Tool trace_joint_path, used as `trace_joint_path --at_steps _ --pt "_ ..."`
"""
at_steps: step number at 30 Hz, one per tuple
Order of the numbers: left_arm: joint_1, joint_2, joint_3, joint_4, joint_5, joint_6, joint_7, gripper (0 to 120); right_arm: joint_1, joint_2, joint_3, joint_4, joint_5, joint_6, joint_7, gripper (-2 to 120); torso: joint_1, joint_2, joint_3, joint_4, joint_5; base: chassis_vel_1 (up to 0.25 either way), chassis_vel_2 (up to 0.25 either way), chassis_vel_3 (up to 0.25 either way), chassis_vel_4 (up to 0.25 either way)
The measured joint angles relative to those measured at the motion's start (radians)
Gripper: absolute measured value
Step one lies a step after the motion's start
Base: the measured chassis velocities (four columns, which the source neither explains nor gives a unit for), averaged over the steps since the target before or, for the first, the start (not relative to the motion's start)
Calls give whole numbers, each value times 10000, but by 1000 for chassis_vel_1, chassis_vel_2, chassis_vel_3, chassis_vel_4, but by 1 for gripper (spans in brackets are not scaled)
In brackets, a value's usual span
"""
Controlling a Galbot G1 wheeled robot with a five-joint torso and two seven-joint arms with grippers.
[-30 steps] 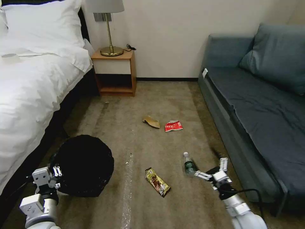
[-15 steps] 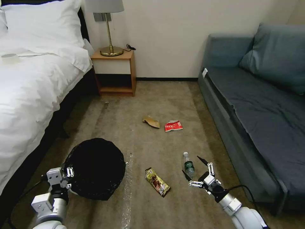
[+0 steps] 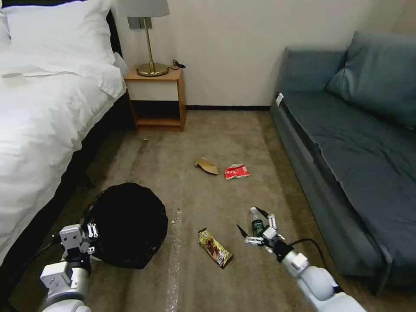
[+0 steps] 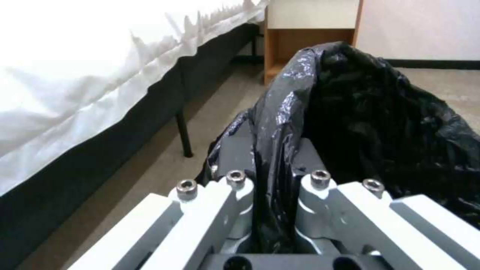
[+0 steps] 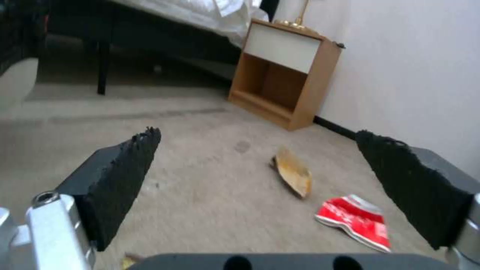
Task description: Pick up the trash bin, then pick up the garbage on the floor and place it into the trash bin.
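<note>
Your left gripper (image 3: 89,236) sits low at the near left, pinched on the rim of the trash bin (image 3: 125,223); the left wrist view shows the black bag (image 4: 350,112) bunched between its fingers (image 4: 235,180). Bin is beside the bed (image 3: 39,121), its bag-lined opening facing the head camera. Can't tell from here if it's off the carpet (image 3: 195,143).

Your right gripper (image 3: 253,223) is at the near right, spread wide, tips on either side of the bottle (image 3: 256,223). Can't tell whether the pads (image 5: 120,180) touch it. The bottle lies on the carpet with its cap pointing away from you.

The gold snack wrapper (image 3: 215,248) lies flat just left of the right gripper, between it and the bin, apart from both.

Farther out, mid-floor: the cardboard scrap (image 3: 206,166) and the red-and-white packet (image 3: 236,171), side by side, scrap on the left. The right wrist view has both between the spread fingers, scrap (image 5: 292,176) beyond the packet (image 5: 356,221).

At the back, the nightstand (image 3: 157,97) with the lamp (image 3: 149,37) against the wall; the sofa (image 3: 346,143) runs along the right.
</note>
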Motion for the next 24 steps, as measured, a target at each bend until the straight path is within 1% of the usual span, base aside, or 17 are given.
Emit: trace_joint_path --at_steps 1,2,4,5,6,7,8,10,14,16,18,20,24 --pt "9 -38 -9 14 12 -17 -36 6 56 225 -42 -86 -25 15 -2 100 0 0 0 0 -2 0 0 0 0" --pt "9 -38 -9 14 12 -17 -36 6 56 225 -42 -86 -25 15 -2 100 0 0 0 0 -2 0 0 0 0" --pt "25 -94 -5 58 69 -94 -84 6 180 606 -175 -328 -165 37 -9 100 0 0 1 -2 -3 0 0 0 0" --pt "25 -94 -5 58 69 -94 -84 6 180 606 -175 -328 -165 37 -9 100 0 0 1 -2 -3 0 0 0 0" --pt "27 -139 6 128 77 -165 -98 6 392 982 -232 -743 -371 81 5 100 0 0 1 -1 -3 0 0 0 0" --pt "35 -146 9 182 77 -198 -99 6 522 1160 -230 -1006 -458 114 29 100 0 0 1 -1 -3 0 0 0 0" --pt "35 -146 9 182 77 -198 -99 6 522 1160 -230 -1006 -458 114 29 100 0 0 1 -1 -3 0 0 0 0" --pt "145 -147 -1 245 60 -285 -93 6 870 1433 -62 -1539 -554 96 195 100 0 0 0 -1 -2 0 0 0 0" --pt "244 -143 -32 240 33 -329 -79 6 1107 1465 47 -1820 -483 -100 432 100 0 0 1 -1 -2 0 0 0 0" --pt "326 -140 -67 206 11 -378 -61 6 1336 1439 91 -2136 -125 -447 642 100 0 0 0 -1 -3 0 0 0 0" --pt "335 -142 -73 199 7 -385 -61 6 1370 1435 90 -2191 -40 -504 668 100 0 0 1 -2 -2 0 0 0 0" --pt "380 -180 -91 176 -17 -432 -60 6 1610 1484 -85 -2728 882 -1011 833 100 0 0 1 -2 -2 0 0 0 0" --pt "343 -220 -86 228 0 -448 -59 6 1813 1621 -237 -3179 1359 -1292 908 100 0 0 0 -2 0 0 0 0 0"
